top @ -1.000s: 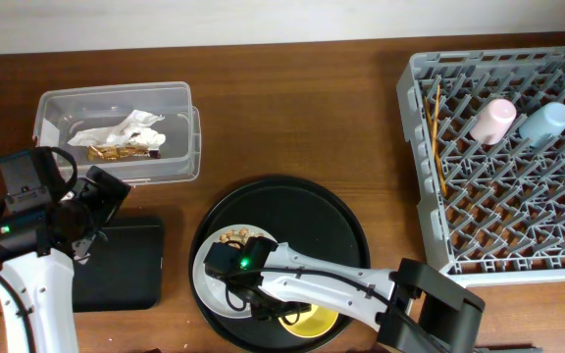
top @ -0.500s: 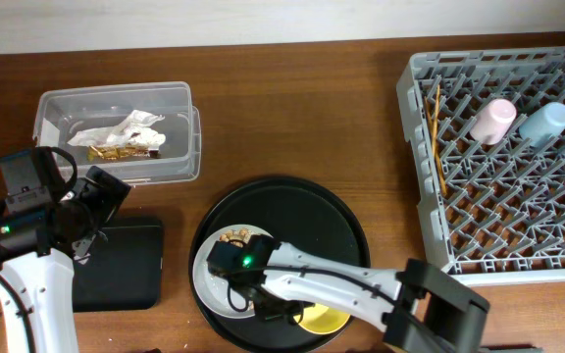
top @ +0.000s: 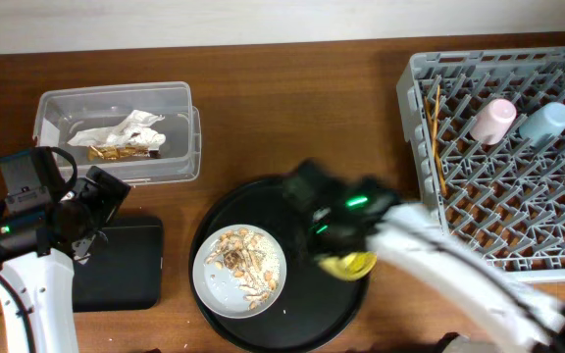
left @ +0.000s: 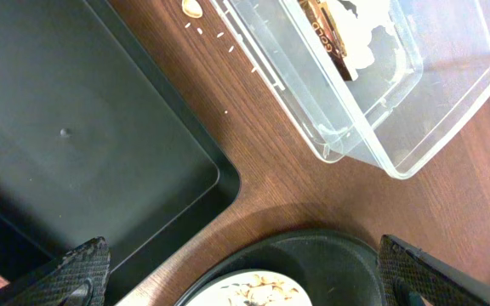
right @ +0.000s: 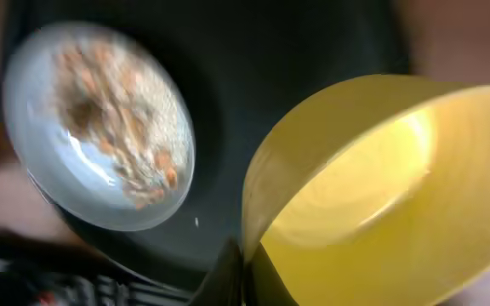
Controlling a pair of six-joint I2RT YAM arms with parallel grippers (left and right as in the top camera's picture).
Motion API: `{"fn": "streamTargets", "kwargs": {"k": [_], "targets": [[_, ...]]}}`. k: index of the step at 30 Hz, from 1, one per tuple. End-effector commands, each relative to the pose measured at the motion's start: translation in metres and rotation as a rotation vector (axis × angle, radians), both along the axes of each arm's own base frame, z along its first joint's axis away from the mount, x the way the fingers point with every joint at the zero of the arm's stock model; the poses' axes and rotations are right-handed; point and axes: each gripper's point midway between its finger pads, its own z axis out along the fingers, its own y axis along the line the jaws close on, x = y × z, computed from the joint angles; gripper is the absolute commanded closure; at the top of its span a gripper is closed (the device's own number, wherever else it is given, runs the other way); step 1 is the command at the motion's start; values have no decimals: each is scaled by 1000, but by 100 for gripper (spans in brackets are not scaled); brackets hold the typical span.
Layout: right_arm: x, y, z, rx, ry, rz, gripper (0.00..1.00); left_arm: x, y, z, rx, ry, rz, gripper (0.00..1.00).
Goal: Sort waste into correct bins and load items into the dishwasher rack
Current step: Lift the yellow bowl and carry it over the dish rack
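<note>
Right gripper [right: 243, 272] is clenched on the rim of the bowl [right: 373, 187], held over the round tray [top: 263, 201], likely bound for the rack [top: 412, 118]; left gripper [left: 245, 272] hangs open near the tub [left: 415, 102].

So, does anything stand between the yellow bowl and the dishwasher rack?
Nothing visible does. The right gripper holds the yellow bowl over the round black tray, and only bare table lies between it and the dishwasher rack. The rack's near wall must be cleared; chopsticks lie just behind it.
</note>
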Motion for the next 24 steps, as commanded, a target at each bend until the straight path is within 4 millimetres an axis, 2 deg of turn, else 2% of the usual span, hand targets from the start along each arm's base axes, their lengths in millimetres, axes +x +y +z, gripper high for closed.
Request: {"fn": "streamTargets", "kwargs": {"k": [1, 4, 5, 7, 11, 14, 17, 19, 21, 24], "targets": [[31, -46, 61, 230, -196, 42, 96, 0, 0, 1, -11, -5, 13, 1], [55, -87, 99, 358, -375, 2, 96, 0, 0, 1, -11, -5, 13, 1], [68, -118, 115, 408, -460, -78, 96, 0, 0, 1, -11, -5, 13, 1], [82, -154, 131, 460, -555, -147, 96, 0, 0, 1, -11, -5, 13, 1], [108, -234, 134, 464, -669, -326, 96, 0, 0, 1, -11, -5, 13, 1], [126, -271, 137, 556, -748, -346, 96, 0, 0, 1, -11, -5, 13, 1], [143, -301, 146, 715, -860, -282, 96, 0, 0, 1, -11, -5, 13, 1], [154, -329, 141, 789, -891, -299, 96, 0, 0, 1, -11, -5, 13, 1], [165, -366, 118, 853, -853, -421, 96, 0, 0, 1, -11, -5, 13, 1], [166, -394, 85, 940, -796, -508, 96, 0, 0, 1, -11, -5, 13, 1]]}}
